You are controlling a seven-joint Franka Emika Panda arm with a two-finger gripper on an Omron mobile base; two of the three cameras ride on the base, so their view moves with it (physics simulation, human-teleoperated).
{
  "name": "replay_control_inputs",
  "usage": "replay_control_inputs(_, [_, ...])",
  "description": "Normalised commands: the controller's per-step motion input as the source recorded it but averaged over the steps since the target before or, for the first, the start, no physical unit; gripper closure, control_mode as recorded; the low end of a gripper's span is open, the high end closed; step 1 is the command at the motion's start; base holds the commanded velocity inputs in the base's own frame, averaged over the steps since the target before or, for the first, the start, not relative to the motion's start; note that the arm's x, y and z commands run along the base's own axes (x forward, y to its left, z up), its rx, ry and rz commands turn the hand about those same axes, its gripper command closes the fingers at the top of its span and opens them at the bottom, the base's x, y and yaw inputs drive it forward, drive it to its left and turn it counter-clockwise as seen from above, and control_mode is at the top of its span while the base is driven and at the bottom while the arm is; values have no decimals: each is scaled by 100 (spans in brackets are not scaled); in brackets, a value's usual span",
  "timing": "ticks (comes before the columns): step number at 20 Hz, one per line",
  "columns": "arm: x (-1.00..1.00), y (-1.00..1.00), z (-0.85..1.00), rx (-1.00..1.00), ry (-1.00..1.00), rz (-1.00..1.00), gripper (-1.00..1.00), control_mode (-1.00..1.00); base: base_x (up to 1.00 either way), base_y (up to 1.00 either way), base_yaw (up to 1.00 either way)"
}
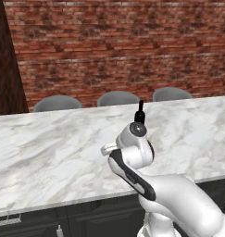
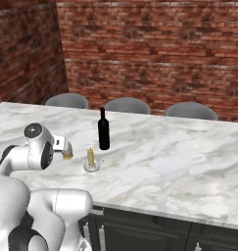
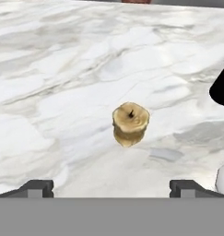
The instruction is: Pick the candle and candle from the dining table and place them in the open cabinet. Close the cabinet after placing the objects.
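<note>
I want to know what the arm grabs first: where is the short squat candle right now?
The short candle stands on the marble table, centred ahead of the open end effector in the hand view, left of the tall candle.

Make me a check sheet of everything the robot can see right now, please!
Surface: dining table, white grey-veined marble top, black fronts below.
Job's things: short candle, squat and golden-tan, standing upright on the marble, centred ahead of the gripper; tall candle, pale yellow on a round silvery base, upright just in front of the bottle.
Clutter: black bottle, upright.
Grippers: open wide, holding nothing, above the table and apart from the short candle.
Cables: nothing seen.
Surroundings: red brick wall; three grey chair backs behind the table.
</note>
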Motion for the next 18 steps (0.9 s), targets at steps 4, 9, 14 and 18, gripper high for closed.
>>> replay_control_inputs(4, [31, -1, -31, 3, 1, 0, -100, -100, 0, 0, 0])
replay_control_inputs(9, [22, -13, -30, 3, 1, 0, -100, -100, 0, 0, 0])
replay_control_inputs(14, [11, -11, -27, 0, 1, 0, -100, -100, 0, 0, 0])
replay_control_inputs(18, [4, -1, -32, 0, 0, 0, -100, -100, 0, 0, 0])
